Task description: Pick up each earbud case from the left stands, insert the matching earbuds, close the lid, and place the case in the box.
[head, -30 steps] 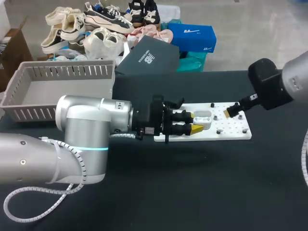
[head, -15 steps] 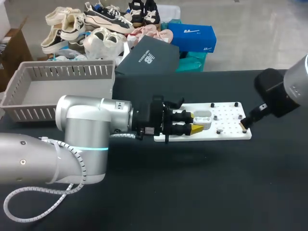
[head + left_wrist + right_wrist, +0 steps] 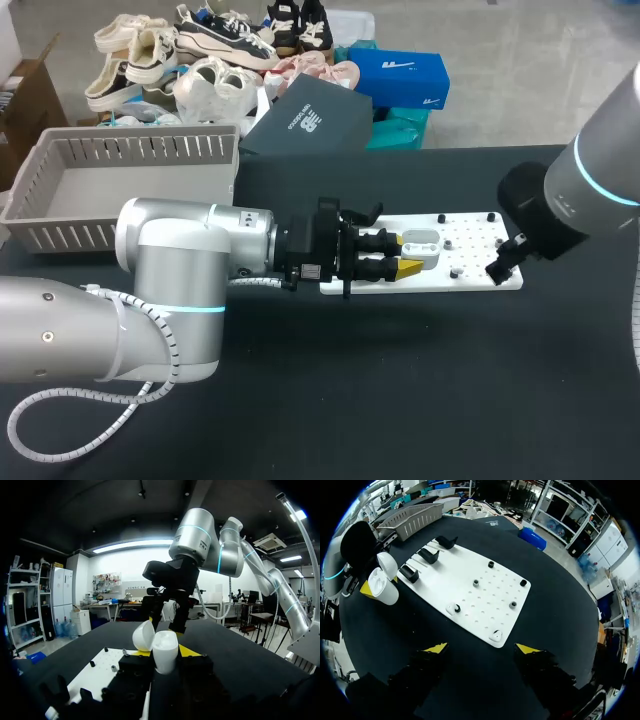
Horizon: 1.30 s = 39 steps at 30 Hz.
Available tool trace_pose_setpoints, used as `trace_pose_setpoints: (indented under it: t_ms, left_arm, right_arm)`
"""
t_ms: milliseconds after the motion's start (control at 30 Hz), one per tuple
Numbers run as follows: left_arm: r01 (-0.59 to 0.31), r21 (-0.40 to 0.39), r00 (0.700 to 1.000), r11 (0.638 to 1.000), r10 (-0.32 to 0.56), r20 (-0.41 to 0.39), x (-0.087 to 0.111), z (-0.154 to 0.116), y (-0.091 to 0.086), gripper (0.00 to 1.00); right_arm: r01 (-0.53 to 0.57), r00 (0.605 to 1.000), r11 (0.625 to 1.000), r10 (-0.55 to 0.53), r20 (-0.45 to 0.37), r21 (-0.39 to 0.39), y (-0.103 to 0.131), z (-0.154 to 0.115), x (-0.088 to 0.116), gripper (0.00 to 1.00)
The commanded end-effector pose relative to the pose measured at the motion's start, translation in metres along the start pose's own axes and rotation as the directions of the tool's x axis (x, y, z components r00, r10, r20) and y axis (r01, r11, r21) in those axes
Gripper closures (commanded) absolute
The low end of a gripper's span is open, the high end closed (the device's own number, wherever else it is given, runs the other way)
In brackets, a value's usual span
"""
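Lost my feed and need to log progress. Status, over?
Left gripper shut on open case. Right gripper open, over board corner, earbud just ahead. No earbud picked yet. No obstruction seen.

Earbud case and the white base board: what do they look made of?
The earbud case, held in the left tool, looks like smooth white plastic with a slight gloss: soft highlights on its rounded body and open lid. The board seems a rigid white sheet, plastic or painted, I cannot tell which; it is matte, flat and evenly drilled with holes.
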State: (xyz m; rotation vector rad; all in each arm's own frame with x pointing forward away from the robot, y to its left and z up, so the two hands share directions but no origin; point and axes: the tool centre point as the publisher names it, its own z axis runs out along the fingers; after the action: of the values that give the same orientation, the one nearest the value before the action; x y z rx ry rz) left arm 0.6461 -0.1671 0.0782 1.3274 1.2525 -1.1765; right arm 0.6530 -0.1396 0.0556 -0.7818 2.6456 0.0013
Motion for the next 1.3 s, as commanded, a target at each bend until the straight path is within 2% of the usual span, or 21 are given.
trace_pose_setpoints:
  t_ms: [33,167,233,400,567,700,967,1300]
  left_arm:
    - [-0.001,0.001,1.0,1.0,0.001,0.003,0.001,0.0,0.001,1.0]
    - [-0.001,0.001,1.0,1.0,0.001,0.003,0.001,0.0,0.001,1.0]
    - [-0.001,0.001,1.0,1.0,0.001,0.003,0.001,0.0,0.001,1.0]
    - [-0.001,0.001,1.0,1.0,0.001,0.003,0.001,0.0,0.001,1.0]
    - [-0.001,0.001,1.0,1.0,0.001,0.003,0.001,0.0,0.001,1.0]
    - [-0.001,0.001,1.0,1.0,0.001,0.003,0.001,0.0,0.001,1.0]
    - [-0.001,0.001,1.0,1.0,0.001,0.003,0.001,0.0,0.001,1.0]
    - [-0.001,0.001,1.0,1.0,0.001,0.003,0.001,0.0,0.001,1.0]
  right_arm:
    - [-0.001,1.0,0.879,0.011,-0.017,0.477,0.002,0.013,-0.003,0.26]
    - [0.001,0.999,0.873,0.02,-0.038,0.487,-0.002,0.02,-0.002,0.31]
    - [0.001,0.999,0.871,0.023,-0.043,0.491,-0.003,0.022,-0.002,0.38]
    - [-0.003,0.998,0.868,0.035,-0.056,0.497,-0.008,0.028,-0.001,0.4]
    - [-0.002,0.997,0.864,0.042,-0.068,0.503,-0.012,0.033,-0.001,0.5]
    - [-0.002,0.996,0.864,0.045,-0.074,0.504,-0.014,0.037,0.0,0.53]
    - [-0.004,0.996,0.862,0.051,-0.079,0.507,-0.017,0.041,-0.002,0.54]
    - [-0.009,0.994,0.864,0.061,-0.086,0.503,-0.019,0.045,-0.002,0.6]
